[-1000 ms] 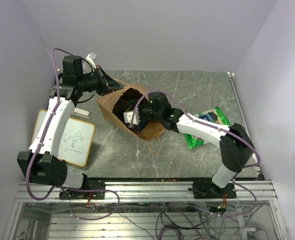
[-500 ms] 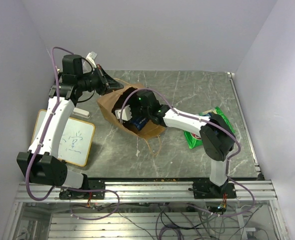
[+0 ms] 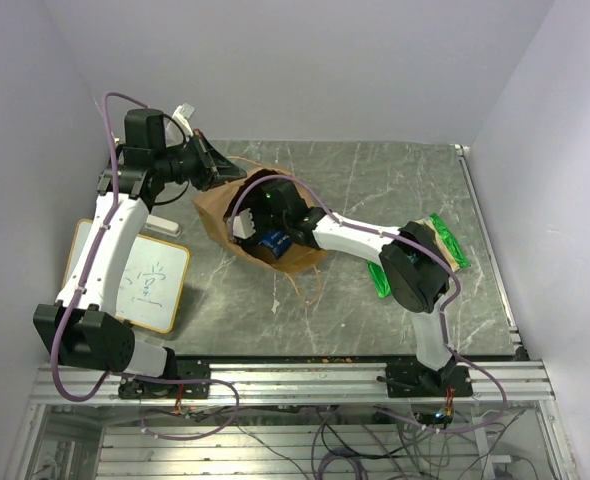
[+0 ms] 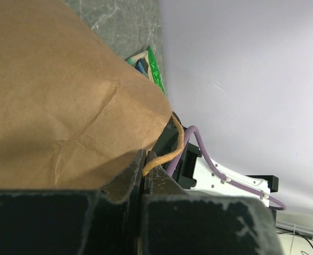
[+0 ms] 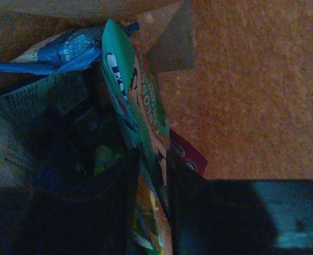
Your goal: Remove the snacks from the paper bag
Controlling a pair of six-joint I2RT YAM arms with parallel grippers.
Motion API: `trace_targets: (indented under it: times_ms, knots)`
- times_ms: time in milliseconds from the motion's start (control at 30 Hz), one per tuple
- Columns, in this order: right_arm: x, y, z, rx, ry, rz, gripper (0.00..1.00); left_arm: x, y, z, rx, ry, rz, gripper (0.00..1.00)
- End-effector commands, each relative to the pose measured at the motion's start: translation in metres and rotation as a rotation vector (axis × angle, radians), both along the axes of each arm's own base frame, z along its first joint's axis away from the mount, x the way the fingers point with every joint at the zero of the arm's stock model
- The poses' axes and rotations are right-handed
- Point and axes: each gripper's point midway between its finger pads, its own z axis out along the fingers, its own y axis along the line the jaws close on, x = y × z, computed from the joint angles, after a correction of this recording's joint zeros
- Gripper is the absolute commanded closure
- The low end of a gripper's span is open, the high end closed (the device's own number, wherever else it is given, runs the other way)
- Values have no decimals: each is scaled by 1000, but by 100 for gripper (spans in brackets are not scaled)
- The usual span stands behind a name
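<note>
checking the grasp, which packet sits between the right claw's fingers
The teal-green packet standing on edge inside the right claw; the blue packet lies clear of it, the red packet only peeks from behind.

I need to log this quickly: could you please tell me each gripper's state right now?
Left gripper: closed on the handle of the paper bag.
Right gripper: astride a green packet; grip cannot be told.

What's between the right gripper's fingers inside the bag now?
A teal-green snack packet stands on edge in that gap; the right wrist view shows it.
</note>
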Motion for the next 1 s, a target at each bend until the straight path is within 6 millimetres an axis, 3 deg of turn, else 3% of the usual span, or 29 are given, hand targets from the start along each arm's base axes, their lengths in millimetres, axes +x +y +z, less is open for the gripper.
trace_targets:
  times_ms: [0,100,167,400,733,967]
  knots:
    - [-4,0,5,12,-2,9,80,-1,2,14,33,-54,4,93]
    - [-5,-2,6,12,-1,4,94,2,4,14,40,-57,18,93]
    - [-8,-4,35,64,-31,1,100,3,5,15,44,-62,25,93]
    - [-26,-19,73,147,-13,0,100,6,12,14,46,-60,57,93]
    - [-60,-50,87,175,64,-18,100,7,18,18,29,-68,102,93]
    - [-92,-59,118,251,141,27,100,10,20,22,45,-72,94,93]
